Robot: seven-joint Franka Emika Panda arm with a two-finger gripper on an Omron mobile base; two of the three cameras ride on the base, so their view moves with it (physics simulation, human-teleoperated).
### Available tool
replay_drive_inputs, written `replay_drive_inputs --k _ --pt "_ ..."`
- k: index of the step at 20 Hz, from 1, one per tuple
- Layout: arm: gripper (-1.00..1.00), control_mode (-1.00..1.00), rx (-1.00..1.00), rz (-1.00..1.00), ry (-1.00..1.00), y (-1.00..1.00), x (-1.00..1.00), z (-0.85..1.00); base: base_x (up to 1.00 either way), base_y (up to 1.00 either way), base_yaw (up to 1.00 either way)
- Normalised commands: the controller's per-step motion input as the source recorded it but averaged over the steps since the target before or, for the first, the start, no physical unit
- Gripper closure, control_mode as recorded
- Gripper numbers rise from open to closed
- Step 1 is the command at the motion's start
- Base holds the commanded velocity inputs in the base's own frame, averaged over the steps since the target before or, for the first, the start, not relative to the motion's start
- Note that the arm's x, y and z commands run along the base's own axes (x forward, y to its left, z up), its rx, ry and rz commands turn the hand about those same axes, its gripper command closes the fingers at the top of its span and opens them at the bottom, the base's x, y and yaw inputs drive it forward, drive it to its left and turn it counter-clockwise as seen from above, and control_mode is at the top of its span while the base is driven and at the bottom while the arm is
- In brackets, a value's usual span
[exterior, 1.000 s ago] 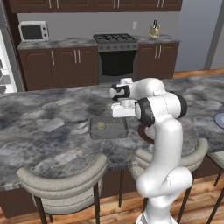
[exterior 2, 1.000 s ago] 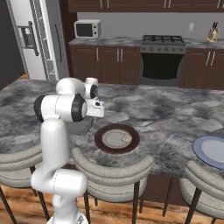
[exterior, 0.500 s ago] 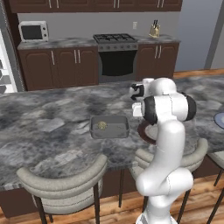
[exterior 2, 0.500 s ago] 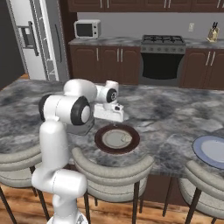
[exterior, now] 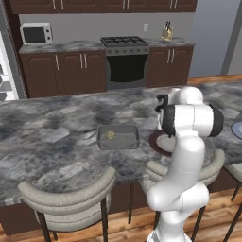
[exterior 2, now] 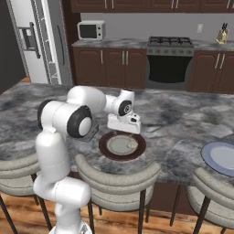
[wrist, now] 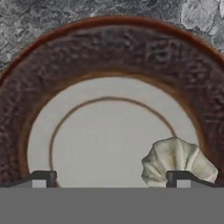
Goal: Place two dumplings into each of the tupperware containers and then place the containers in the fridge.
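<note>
1. One dumpling point(wrist: 177, 162) lies on the pale centre of the brown-rimmed plate point(wrist: 109, 52) in the hand view. It is a small, pale beige lump with a slightly greenish cast and a fan of pleated folds across its top.
2. One more dumpling point(exterior: 110, 135) sits inside the dark grey container point(exterior: 118, 137) in the left base view — near the left end of the tray, as a small pale rounded lump against the grey floor.
3. The dark grey container is a shallow rectangular tray with rounded corners. It rests on the grey marbled counter point(exterior: 52, 142), just left of the plate point(exterior: 159, 142).
4. The gripper point(wrist: 109, 179) hangs close above the plate and looks down onto it. Its two dark finger tips stand wide apart — one at the lower left of the plate's pale centre, the other directly in front of the dumpling. Nothing lies between them.
5. In the right base view the gripper point(exterior 2: 124, 130) is poised over the plate point(exterior 2: 122, 146), with the dumpling point(exterior 2: 133, 144) visible as a small pale lump on the right part of the plate's centre.
6. A blue-rimmed plate point(exterior 2: 219, 156) lies on the counter well to the right of the brown-rimmed one.
7. The fridge point(exterior 2: 39, 41) stands at the far left of the right base view: tall, light grey, with a dark-framed dispenser panel in its door.
</note>
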Motion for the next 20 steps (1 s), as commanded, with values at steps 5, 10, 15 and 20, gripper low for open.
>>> replay_drive_inputs --k 5,10,15,20 --pt "-1.00 -1.00 0.00 0.00 -0.01 -0.48 -0.05 0.00 0.00 0.00 0.00" --pt "-1.00 -1.00 0.00 0.00 0.00 -0.33 0.00 0.00 0.00 0.00 0.00" --pt "-1.00 -1.00 0.00 0.00 0.00 -0.03 0.00 -0.08 0.00 0.00 0.00" --pt "-1.00 -1.00 0.00 0.00 0.00 0.00 -0.20 -0.21 0.00 0.00 0.00"
